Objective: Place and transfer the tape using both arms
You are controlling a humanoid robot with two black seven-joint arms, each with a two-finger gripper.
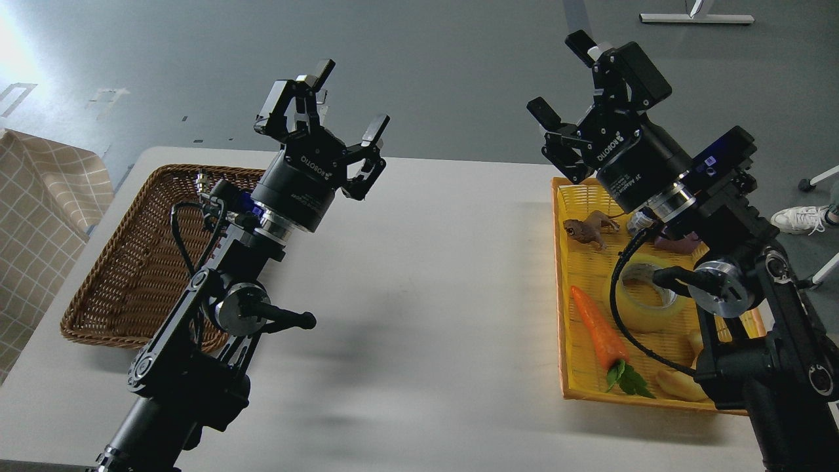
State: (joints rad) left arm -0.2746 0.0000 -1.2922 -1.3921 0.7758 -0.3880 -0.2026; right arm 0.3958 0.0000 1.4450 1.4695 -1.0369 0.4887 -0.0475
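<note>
The tape (645,308), a translucent yellow roll with a whitish core, lies flat in the yellow tray (569,216) at the right, partly hidden by my right arm and its cable. My right gripper (561,77) is open and empty, held high above the tray's far end and pointing up and away. My left gripper (349,97) is open and empty, raised above the far left part of the white table (419,295), next to the brown wicker basket (131,262).
In the yellow tray lie an orange carrot (598,331) with green leaves, a small brown toy animal (586,231), a purple object (675,244) and a pale croissant-like piece (678,385). A checked cloth (39,203) hangs at far left.
</note>
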